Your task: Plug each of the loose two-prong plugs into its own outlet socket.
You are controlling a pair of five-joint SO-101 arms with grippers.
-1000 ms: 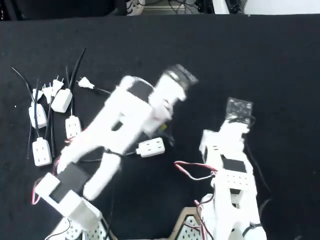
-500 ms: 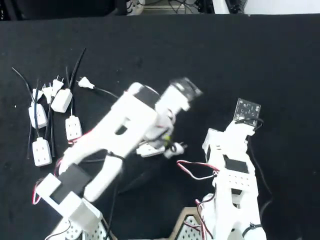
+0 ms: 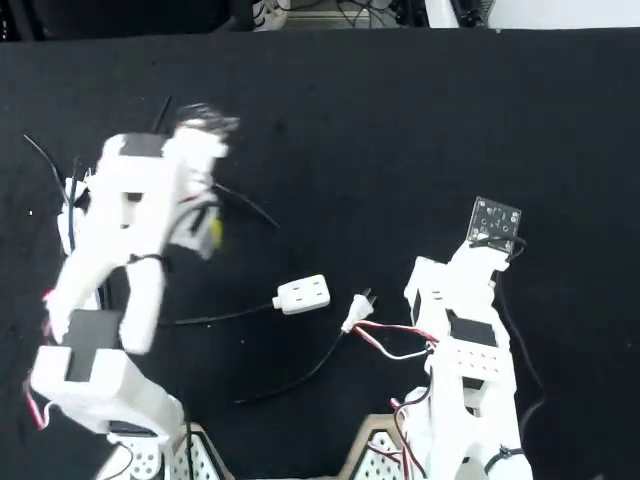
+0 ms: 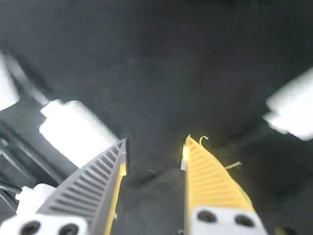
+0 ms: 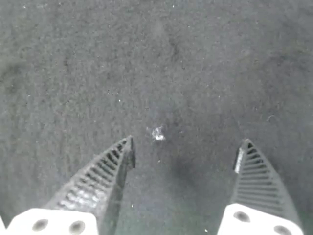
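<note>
Left arm swung from centre to 9 o'clock. Left end effector and right end effector both released, empty. White two-prong plug lies at centre, just beside white socket block, unmated. Risk: unbraced socket sliding away when plug pushed.

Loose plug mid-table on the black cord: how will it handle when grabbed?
The plug looks small, so probably light. Its thin black cord lies in a slack curve, so it is likely floppy and may tug the plug askew.
</note>
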